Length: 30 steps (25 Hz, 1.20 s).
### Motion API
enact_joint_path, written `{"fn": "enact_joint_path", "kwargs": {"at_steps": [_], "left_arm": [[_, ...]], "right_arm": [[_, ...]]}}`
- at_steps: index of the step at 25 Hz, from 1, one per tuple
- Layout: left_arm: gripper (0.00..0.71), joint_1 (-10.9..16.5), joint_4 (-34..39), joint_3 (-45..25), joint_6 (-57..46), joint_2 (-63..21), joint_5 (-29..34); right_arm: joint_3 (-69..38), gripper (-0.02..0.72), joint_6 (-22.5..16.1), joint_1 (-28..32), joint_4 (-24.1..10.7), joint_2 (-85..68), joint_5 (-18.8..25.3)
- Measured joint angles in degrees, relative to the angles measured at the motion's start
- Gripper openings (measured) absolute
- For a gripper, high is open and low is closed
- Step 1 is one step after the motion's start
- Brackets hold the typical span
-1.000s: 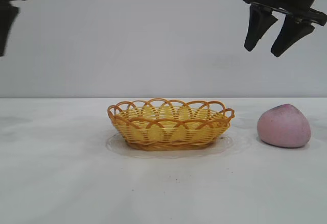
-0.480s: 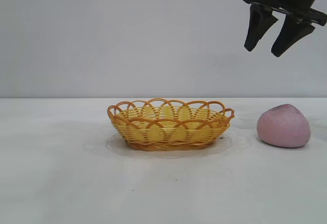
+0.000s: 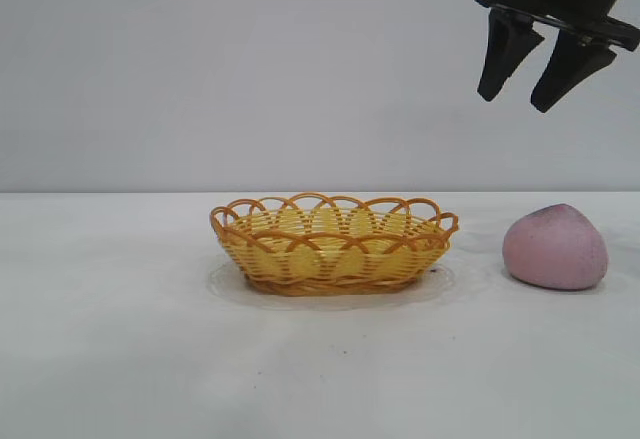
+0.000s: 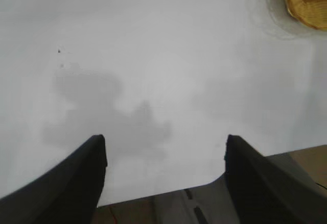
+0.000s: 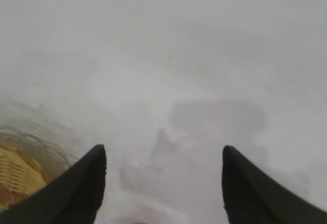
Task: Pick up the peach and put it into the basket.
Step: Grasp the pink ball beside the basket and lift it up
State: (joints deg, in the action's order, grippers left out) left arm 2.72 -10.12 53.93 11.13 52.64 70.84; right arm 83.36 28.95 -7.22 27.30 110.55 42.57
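1. In the exterior view, the matte pink rounded peach [image 3: 555, 247] lies on the white table [image 3: 120, 339], well apart from the shallow yellow-orange woven basket [image 3: 333, 243] and on its right. The black right gripper [image 3: 532, 64] hangs high above the peach, released and holding nothing. To grasp well, it probably should come straight down and close around the widest part. There is free room above the peach and the basket.

2. In the left wrist view, the left gripper [image 4: 164, 170] is spread apart and empty over bare table near the table edge, with the basket far off in a corner.

3. In the right wrist view, the right gripper's fingers [image 5: 76, 188] frame bare table beside the basket rim; the peach is not visible.
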Motion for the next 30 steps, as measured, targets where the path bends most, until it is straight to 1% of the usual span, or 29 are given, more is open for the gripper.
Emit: {"fn": "enact_joint_path", "kwargs": {"at_steps": [5, 10, 15, 18, 20, 24, 27, 30], "left_arm": [[0.48, 0.0, -0.6, -9.5, 0.0, -16.6, 0.7], [0.48, 0.0, -0.9, -16.6, -0.1, -31.0, 1.0], [0.48, 0.1, -1.3, -22.0, -1.7, -44.8, 1.8], [0.48, 0.1, -1.3, -22.9, -2.2, -51.8, 2.3], [0.48, 0.1, -1.3, -23.0, -2.3, -53.6, 2.5], [0.48, 0.1, -1.2, -23.0, -2.4, -53.7, 2.5], [0.48, 0.1, 0.9, -23.0, -2.4, -53.7, 2.5], [0.48, 0.1, 2.0, -23.0, -2.4, -53.8, 2.1]], "right_arm": [[0.0, 0.463, 0.0, 0.0, 0.0, 0.0, 0.0], [0.0, 0.463, 0.0, 0.0, 0.0, 0.0, 0.1], [0.0, 0.463, 0.0, 0.0, 0.0, 0.0, 0.1], [0.0, 0.463, 0.1, 0.0, 0.0, 0.0, 0.5], [0.0, 0.463, 0.2, 0.0, -0.1, 0.0, 0.9], [0.1, 0.463, 0.2, -0.1, -0.1, 0.0, 1.5], [0.1, 0.463, 0.2, -0.1, -0.1, 0.0, 1.8], [0.1, 0.463, 0.2, -0.1, -0.1, 0.0, 3.2]]}}
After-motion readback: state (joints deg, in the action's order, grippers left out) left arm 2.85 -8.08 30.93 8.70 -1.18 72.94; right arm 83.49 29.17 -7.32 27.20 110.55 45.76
